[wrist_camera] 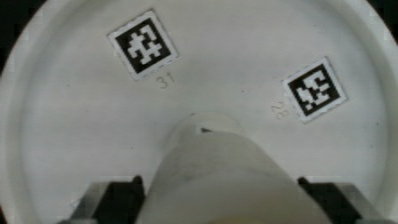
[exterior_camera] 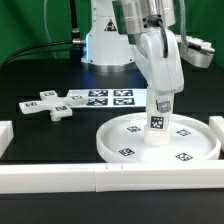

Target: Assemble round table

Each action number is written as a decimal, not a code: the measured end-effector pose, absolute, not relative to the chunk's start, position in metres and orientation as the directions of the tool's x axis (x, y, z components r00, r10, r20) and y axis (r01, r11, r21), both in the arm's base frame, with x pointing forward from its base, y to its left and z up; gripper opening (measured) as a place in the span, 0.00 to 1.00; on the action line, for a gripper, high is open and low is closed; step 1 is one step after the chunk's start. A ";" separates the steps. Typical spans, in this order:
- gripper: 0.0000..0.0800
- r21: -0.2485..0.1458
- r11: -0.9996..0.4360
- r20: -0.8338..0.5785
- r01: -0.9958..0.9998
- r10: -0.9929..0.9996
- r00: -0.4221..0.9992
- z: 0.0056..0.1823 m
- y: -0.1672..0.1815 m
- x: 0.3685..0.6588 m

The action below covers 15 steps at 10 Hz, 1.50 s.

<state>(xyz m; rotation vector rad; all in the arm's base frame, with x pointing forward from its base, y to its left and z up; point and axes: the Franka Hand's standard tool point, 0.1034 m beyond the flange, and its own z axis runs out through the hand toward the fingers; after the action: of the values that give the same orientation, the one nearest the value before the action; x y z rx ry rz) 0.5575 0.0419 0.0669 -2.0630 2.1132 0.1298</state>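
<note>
The large round rimmed disc (exterior_camera: 108, 146) lies flat on the black table toward the exterior view's right, with several tags on its face. A short thick cylinder leg (exterior_camera: 158, 128) with a tag on its side stands upright near the disc's middle. My gripper (exterior_camera: 160, 107) comes down from above and is shut on the leg's upper end. In the wrist view the leg (wrist_camera: 222, 165) fills the space between my two dark fingers (wrist_camera: 121, 200), with the disc (wrist_camera: 71, 120) spread beneath. The cross-shaped foot piece (exterior_camera: 47, 106) lies apart on the table at the exterior view's left.
The marker board (exterior_camera: 108, 98) lies flat behind the disc, between it and the robot base (exterior_camera: 105, 45). Long white border rails run along the front (exterior_camera: 90, 181), the left (exterior_camera: 5, 135) and the right (exterior_camera: 216, 122).
</note>
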 end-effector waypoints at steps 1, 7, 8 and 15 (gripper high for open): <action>0.60 -0.074 -0.016 -0.188 -0.997 -0.982 0.030 0.066 0.042 0.557; 0.81 -0.130 -0.427 -0.144 -0.895 -0.885 0.443 0.064 0.043 0.557; 0.81 -0.119 -0.546 -0.127 -0.830 -0.820 0.558 0.066 0.045 0.559; 0.81 -0.123 -0.919 -0.039 -0.375 -0.373 0.927 0.066 0.052 0.564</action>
<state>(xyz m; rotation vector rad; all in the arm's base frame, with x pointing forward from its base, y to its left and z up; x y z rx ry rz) 0.5638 0.0517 0.0663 -2.9579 0.5758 0.0224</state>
